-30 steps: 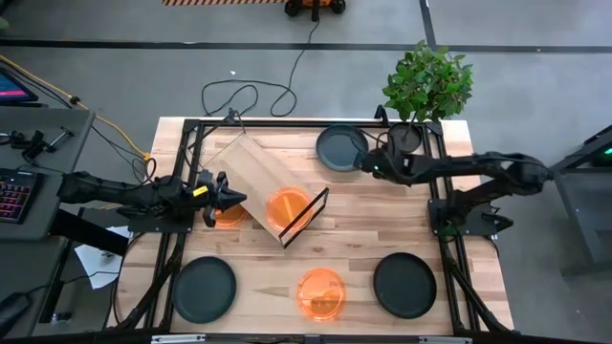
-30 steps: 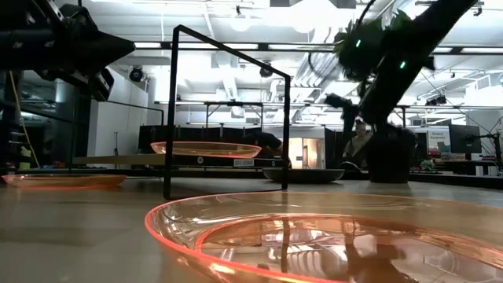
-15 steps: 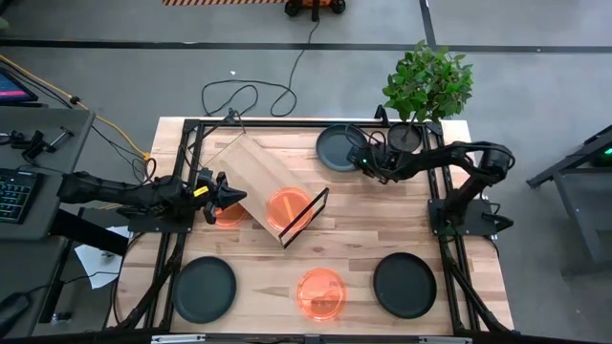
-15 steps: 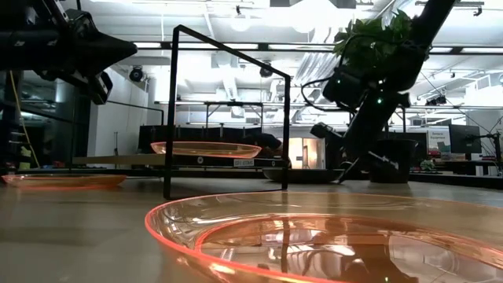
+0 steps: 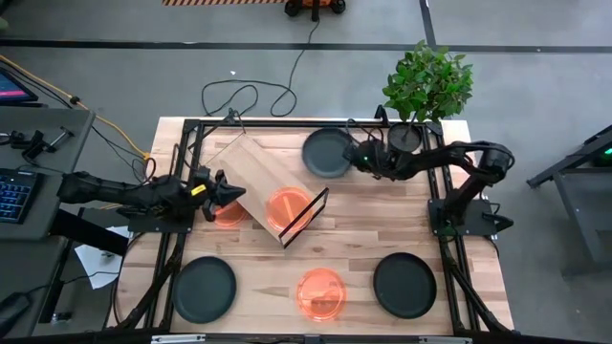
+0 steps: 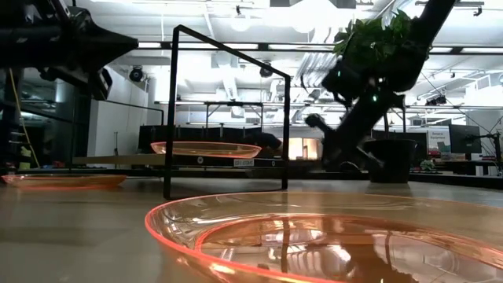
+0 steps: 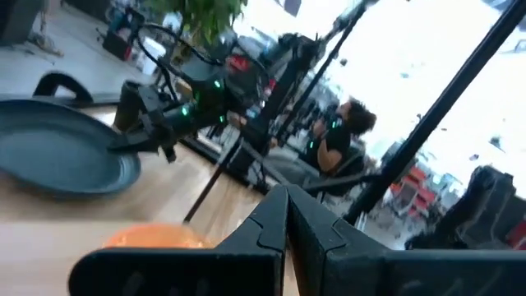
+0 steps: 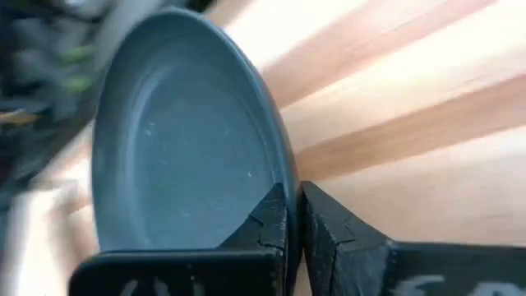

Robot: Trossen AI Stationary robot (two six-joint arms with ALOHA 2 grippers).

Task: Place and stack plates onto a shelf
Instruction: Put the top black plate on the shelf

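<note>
A dark grey plate (image 5: 323, 153) is at the far middle of the table, with my right gripper (image 5: 354, 158) shut on it. The light-wood shelf (image 5: 256, 170) lies slantwise left of it, its black wire frame (image 5: 308, 214) at the near end. An orange plate (image 5: 285, 205) rests flat on the board. My left gripper (image 5: 232, 194) is shut on nothing and hovers over another orange plate (image 5: 228, 214), which lies on the table by the shelf. My right gripper pinches the dark plate's rim (image 8: 283, 168) on the plate's right side between its two fingers. The fingers come from the table's right, slanting down. The plate is tilted in the hold. I cannot tell whether its far side rests on the table.
Two more dark plates (image 5: 204, 289) (image 5: 404, 284) and an orange plate (image 5: 320, 291) lie along the near edge. A potted plant (image 5: 427, 86) stands at the far right corner behind my right arm. Black frame rails (image 5: 186, 153) run along the table's sides.
My right gripper has gone toward the dark plate, taken hold of its right rim and drawn it toward the table's left edge, nearer the shelf.
</note>
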